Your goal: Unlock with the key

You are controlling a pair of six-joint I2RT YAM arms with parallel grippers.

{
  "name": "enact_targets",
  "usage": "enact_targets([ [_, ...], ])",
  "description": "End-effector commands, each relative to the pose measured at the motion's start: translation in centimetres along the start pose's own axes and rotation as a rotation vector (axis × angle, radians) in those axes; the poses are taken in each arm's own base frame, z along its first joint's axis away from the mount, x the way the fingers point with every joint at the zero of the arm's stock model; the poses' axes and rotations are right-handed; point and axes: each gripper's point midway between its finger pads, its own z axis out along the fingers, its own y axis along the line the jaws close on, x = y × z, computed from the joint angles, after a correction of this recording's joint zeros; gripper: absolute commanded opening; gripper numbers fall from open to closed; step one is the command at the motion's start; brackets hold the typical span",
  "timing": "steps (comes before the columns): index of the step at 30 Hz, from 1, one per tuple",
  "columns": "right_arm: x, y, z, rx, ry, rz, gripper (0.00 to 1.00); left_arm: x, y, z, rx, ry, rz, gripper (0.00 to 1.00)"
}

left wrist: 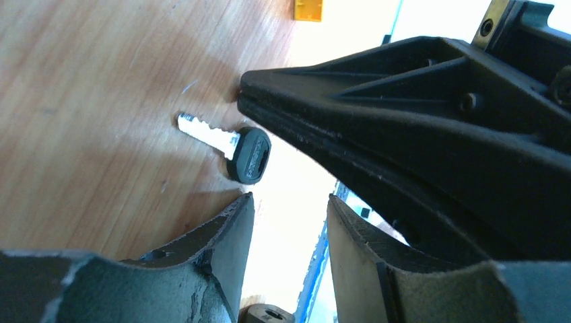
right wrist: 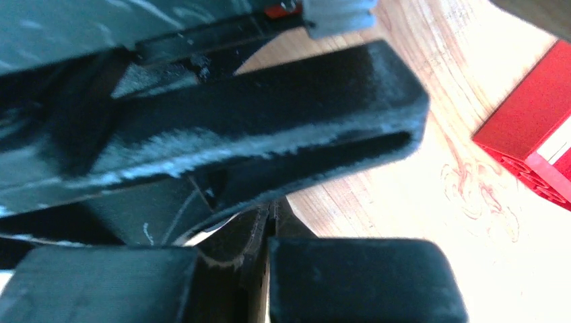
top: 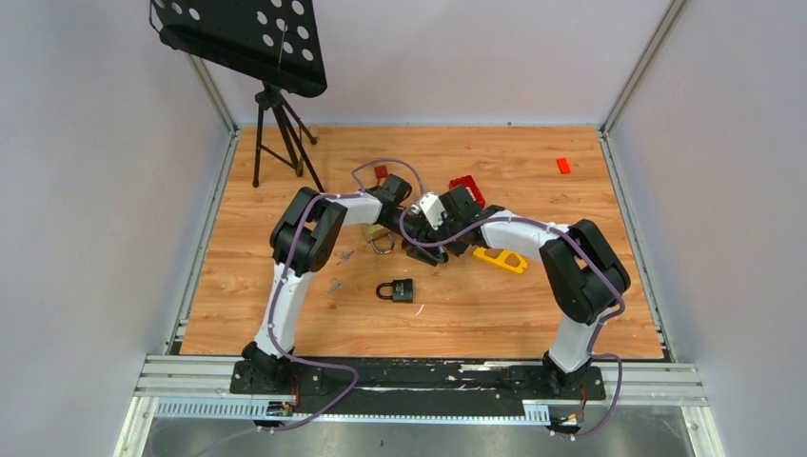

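A silver key [left wrist: 227,145] with a black head is held just above the wooden table by my right gripper in the left wrist view. My right gripper [left wrist: 244,91] is shut on the key, and its tip is close to the table. My left gripper [left wrist: 289,219] is open just short of the key, with nothing between its fingers. From above, both grippers meet mid-table: the left gripper [top: 402,238] and the right gripper [top: 421,255]; the key is hidden under them there. A black padlock [top: 398,290] lies in front of them, and a brass padlock [top: 381,238] lies beside the left gripper.
A yellow part [top: 501,258] lies under the right forearm. A red block [top: 467,188] sits behind the grippers, also seen as a red block [right wrist: 532,145] in the right wrist view. A small red piece [top: 563,165] is at the back right. A tripod stand [top: 276,133] is at the back left.
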Motion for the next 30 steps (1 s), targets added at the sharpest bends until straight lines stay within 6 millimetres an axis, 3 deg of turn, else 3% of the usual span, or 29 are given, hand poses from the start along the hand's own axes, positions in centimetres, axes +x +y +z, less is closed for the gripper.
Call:
enact_targets([
  [1,-0.1,0.4,-0.4,-0.063,-0.015,0.032,0.00,-0.9,3.3,-2.0,-0.207,-0.092,0.054,0.54],
  [10,0.3,0.3,-1.5,-0.161,-0.021,0.126,0.00,-1.7,3.6,-3.5,-0.286,-0.177,0.054,0.58],
  [15,0.5,0.3,-2.2,-0.198,-0.033,0.151,0.00,-1.4,4.2,-3.1,-0.297,-0.188,0.024,0.58],
  [19,0.7,1.8,-1.7,-0.277,-0.025,0.186,0.00,-0.9,4.1,-2.1,-0.293,-0.196,-0.004,0.58],
  [30,0.5,2.9,-0.4,-0.348,-0.010,0.253,0.00,0.2,4.2,-0.7,-0.288,-0.251,-0.076,0.58],
])
